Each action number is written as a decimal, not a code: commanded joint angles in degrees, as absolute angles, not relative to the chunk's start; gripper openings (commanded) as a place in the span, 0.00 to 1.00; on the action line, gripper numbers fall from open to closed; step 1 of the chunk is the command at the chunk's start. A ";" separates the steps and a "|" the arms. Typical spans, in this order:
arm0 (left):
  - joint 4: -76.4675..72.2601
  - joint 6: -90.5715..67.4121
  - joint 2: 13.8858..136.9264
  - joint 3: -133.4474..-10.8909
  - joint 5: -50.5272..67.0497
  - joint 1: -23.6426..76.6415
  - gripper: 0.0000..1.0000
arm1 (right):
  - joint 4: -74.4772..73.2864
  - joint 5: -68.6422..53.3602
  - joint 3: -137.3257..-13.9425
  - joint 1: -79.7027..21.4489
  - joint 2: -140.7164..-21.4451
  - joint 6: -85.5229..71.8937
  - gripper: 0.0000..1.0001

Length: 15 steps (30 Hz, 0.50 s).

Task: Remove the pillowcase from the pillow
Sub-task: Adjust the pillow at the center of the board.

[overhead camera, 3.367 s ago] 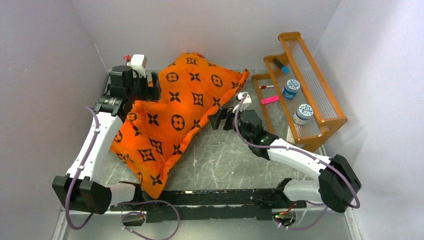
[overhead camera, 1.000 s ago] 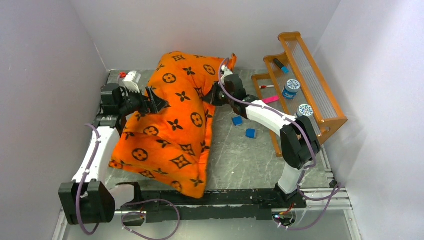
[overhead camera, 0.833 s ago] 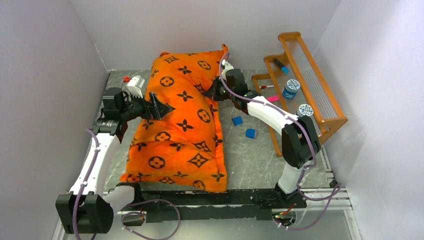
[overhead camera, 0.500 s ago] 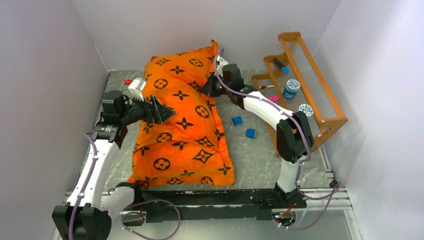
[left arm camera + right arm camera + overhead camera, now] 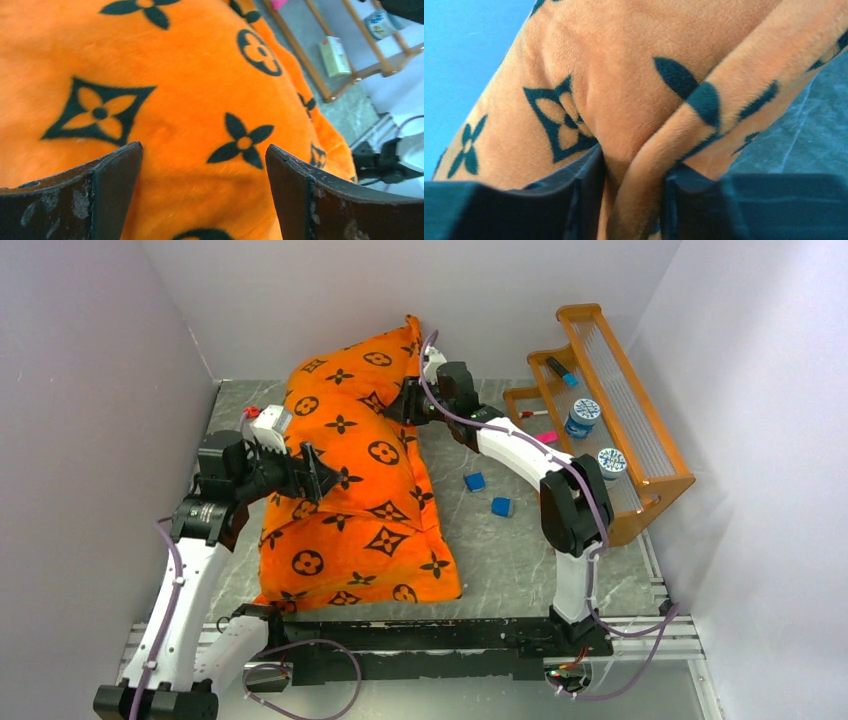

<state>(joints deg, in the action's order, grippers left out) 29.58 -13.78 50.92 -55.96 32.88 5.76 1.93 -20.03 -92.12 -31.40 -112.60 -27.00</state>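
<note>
We find the pillowcase (image 5: pixel 350 490) swung round toward the back wall since earlier, the right gripper (image 5: pixel 631 200) pinching its raised far fold, the left gripper (image 5: pixel 202 150) spread wide over its middle.

The pillowcase (image 5: pixel 350 490) is soft, fuzzy, matt plush cloth. The worktop (image 5: pixel 500 550) is smooth, grey and marbled, with a slight sheen. The left tool (image 5: pixel 202 150) has matt black fingers (image 5: pixel 305 200), scuffed and dusty.
</note>
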 commanded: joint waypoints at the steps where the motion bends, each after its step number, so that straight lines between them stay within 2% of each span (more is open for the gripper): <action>1: 33.84 -10.10 47.12 -56.38 25.16 5.84 0.98 | 10.10 -19.10 -89.03 -30.71 -106.37 -26.27 0.50; 8: 35.19 -8.96 45.10 -55.81 21.19 5.93 0.98 | 7.29 -16.14 -78.95 -30.46 -96.80 -26.63 0.90; 12: 36.60 -8.70 44.91 -56.38 16.65 7.21 0.98 | 6.28 -15.94 -71.79 -30.50 -88.90 -27.84 0.99; 15: 37.25 -9.45 44.35 -56.97 11.99 8.47 0.98 | 5.59 -16.91 -65.28 -30.50 -83.42 -29.45 1.00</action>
<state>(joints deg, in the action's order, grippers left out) 36.10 -9.98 45.36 -55.92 18.85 7.14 3.70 -16.38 -70.74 -30.28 -90.39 -27.53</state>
